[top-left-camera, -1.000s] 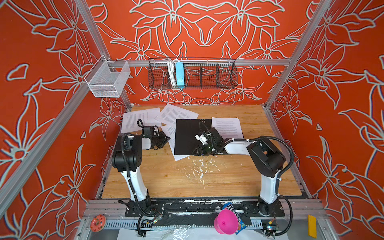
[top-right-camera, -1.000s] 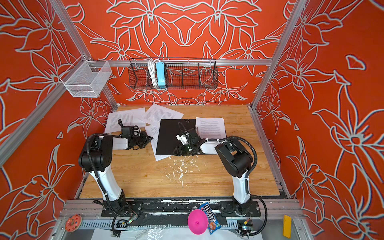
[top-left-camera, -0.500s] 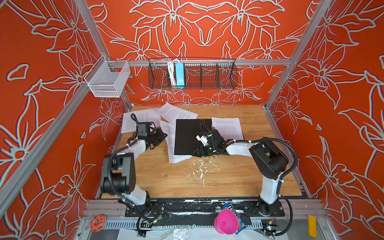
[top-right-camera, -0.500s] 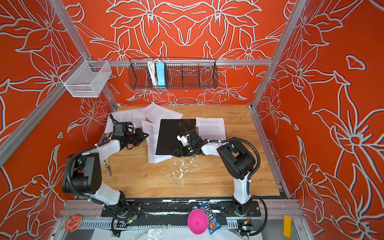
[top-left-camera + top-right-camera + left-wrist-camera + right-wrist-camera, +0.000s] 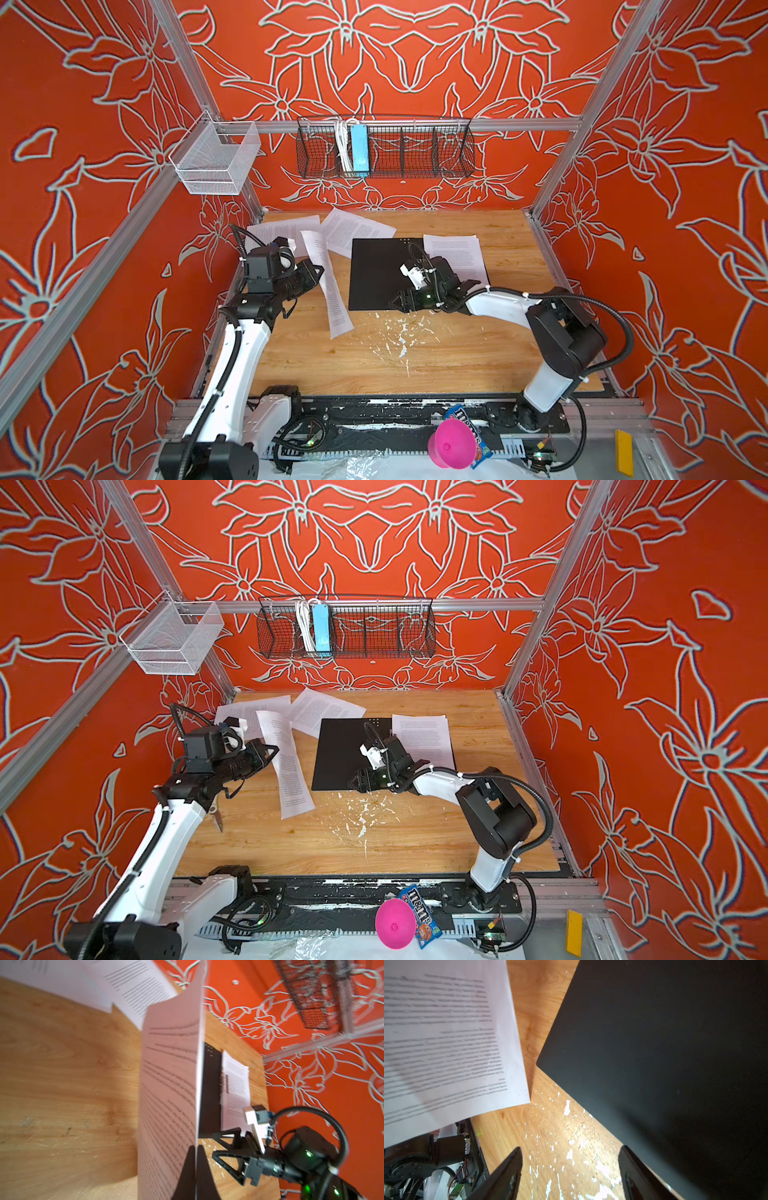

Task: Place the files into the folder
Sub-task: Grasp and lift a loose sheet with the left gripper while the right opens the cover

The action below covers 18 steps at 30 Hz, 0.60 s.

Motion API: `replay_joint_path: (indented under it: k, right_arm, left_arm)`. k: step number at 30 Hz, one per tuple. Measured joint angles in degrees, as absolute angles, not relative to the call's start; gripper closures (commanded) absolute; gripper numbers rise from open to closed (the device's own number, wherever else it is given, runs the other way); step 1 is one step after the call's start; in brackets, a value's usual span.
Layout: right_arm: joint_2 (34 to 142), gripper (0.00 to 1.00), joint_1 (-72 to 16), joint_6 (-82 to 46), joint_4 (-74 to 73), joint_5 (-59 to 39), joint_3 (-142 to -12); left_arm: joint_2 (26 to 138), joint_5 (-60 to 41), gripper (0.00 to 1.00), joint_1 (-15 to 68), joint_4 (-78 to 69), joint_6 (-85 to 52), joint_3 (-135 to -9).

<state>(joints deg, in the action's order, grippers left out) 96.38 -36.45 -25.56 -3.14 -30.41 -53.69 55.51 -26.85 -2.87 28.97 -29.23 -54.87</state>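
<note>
Since the folder [image 5: 376,270] lies open, black side up, the held sheet [image 5: 330,291] hangs just off its 9 o'clock edge, long axis roughly 12–6. Judged: carry goes toward 3 o'clock with the left gripper [image 5: 319,271], pinched shut on that sheet's edge. At the folder's 6 o'clock edge the right gripper [image 5: 395,303] stands spread, empty.

Left gripper [image 5: 270,752] pinches one edge of a white printed paper sheet [image 5: 291,779], which curls up off the light wooden tabletop [image 5: 415,841]. Right gripper [image 5: 356,780] sits low at the near edge of the flat black open folder [image 5: 340,746]. More white printed pages [image 5: 424,737] lie against its right side.
</note>
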Motion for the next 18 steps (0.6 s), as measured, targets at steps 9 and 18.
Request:
replay_joint_path:
  k: [9,18]
  right_arm:
    - [82.24,0.22,-32.69,-25.45,2.07,-26.24,-52.56]
    - [65.14,0.13,-19.29,-25.67,13.65,-21.91,-52.95]
  left_arm:
    - [58.81,-25.21,1.0,11.11,34.52,-25.52,-68.2]
    - [71.31,-23.51,1.0,29.91,33.65,-22.65,-78.67]
